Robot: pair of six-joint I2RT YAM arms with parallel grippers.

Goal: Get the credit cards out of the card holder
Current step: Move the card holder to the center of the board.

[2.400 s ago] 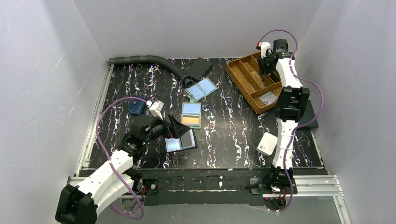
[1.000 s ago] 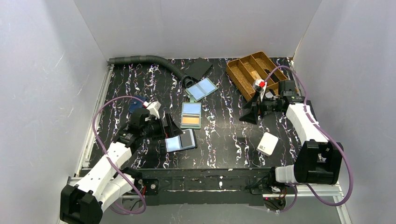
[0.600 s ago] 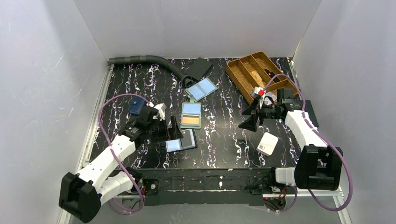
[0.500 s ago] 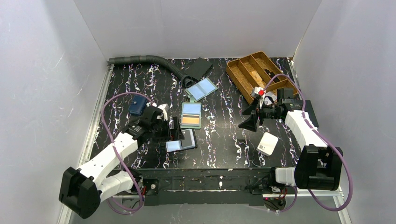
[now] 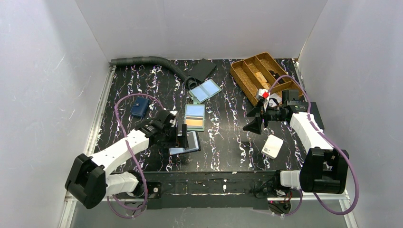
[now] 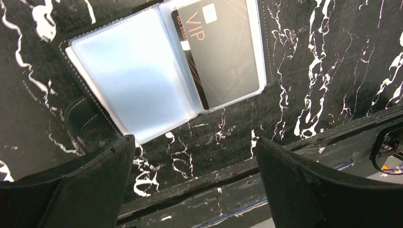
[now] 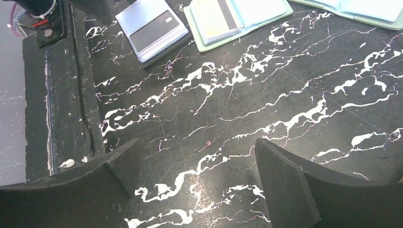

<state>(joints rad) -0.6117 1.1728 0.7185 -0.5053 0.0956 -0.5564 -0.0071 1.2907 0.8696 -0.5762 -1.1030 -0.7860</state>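
The grey-green card holder [image 5: 195,117] [image 7: 198,35] lies open at mid-table, its far pocket pale blue and empty and an orange card [image 5: 194,123] in its near one. Just nearer, a black bifold [image 5: 179,148] lies open with an empty clear pocket [image 6: 133,85] and a black-grey VIP card [image 6: 221,52] [image 7: 154,31]. My left gripper [image 5: 179,135] [image 6: 194,142] hangs open over that bifold's near-left edge, holding nothing. My right gripper [image 5: 253,121] [image 7: 197,142] is open above bare table, right of the card holder, pointing towards it.
A bifold with pale blue panels [image 5: 205,90] lies behind the card holder, beside a grey hose [image 5: 152,61]. A navy wallet [image 5: 139,107] sits at the left, a white square box [image 5: 272,146] at the near right, and a wooden tray [image 5: 259,76] at the back right.
My left gripper has swung right and nearer, onto the black bifold. My right arm came down from the tray to mid-table and has held still for the last half second.
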